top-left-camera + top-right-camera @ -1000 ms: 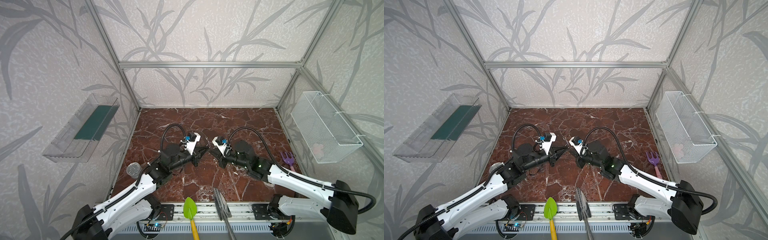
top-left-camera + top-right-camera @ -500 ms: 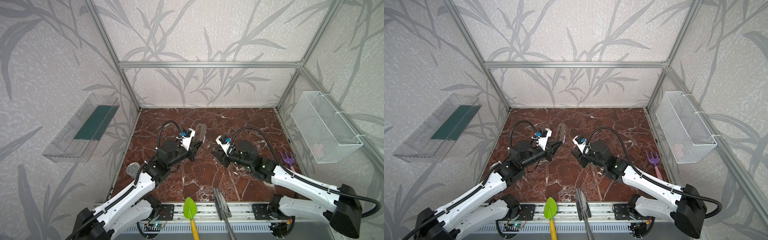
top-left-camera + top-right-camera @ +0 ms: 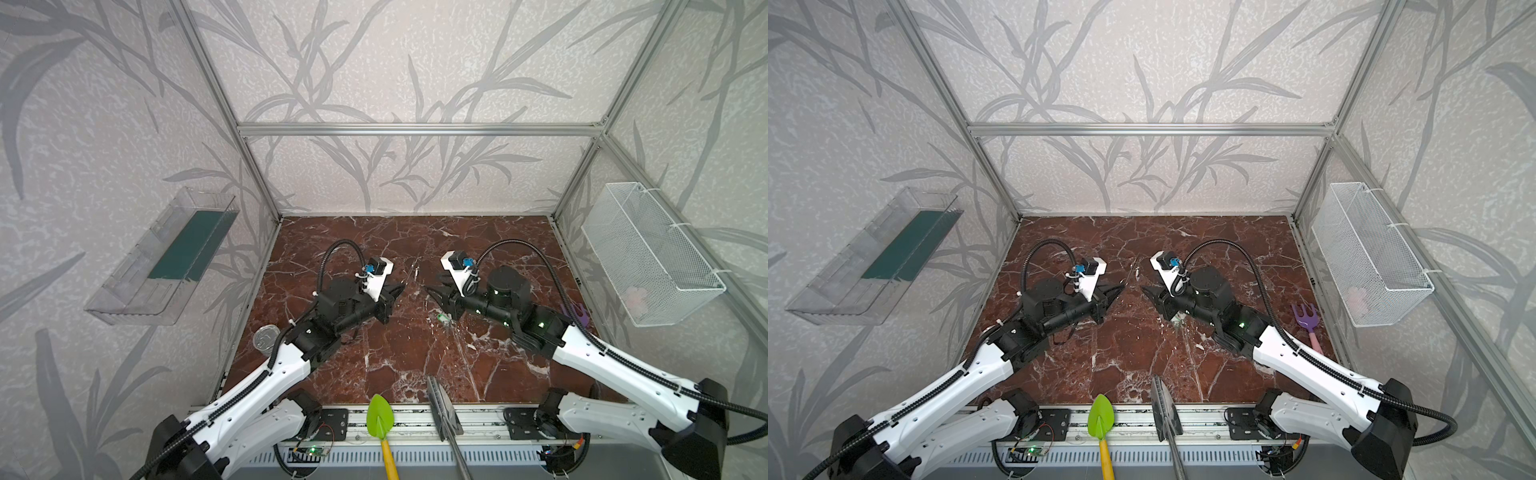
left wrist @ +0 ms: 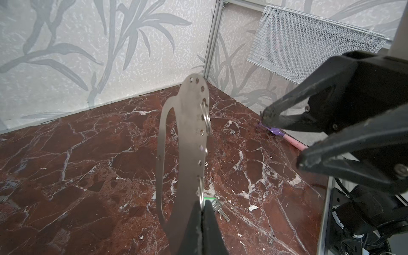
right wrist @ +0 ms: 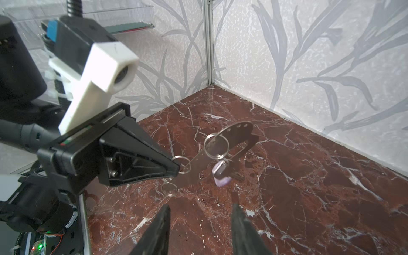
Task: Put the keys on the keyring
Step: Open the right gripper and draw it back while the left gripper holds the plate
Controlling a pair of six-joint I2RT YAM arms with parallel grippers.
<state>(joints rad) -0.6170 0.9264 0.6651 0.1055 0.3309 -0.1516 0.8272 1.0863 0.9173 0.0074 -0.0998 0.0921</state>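
Currently, we are clamping our left gripper (image 5: 176,166) on the flat grey D-shaped metal keyring (image 5: 223,145), lilac-headed key (image 5: 221,176) hanging from it; our right gripper (image 5: 201,223) is standing apart, green-headed silver key (image 4: 213,203) lying on the marble floor (image 4: 88,176).

1. keyring (image 4: 187,141): flat grey metal tag with a long oval cut-out, small holes and thin split rings along one edge, held up off the marble floor, standing on end.
2. lilac key (image 5: 221,175): hangs from one ring.
3. green key (image 3: 443,318): lies flat on the floor.
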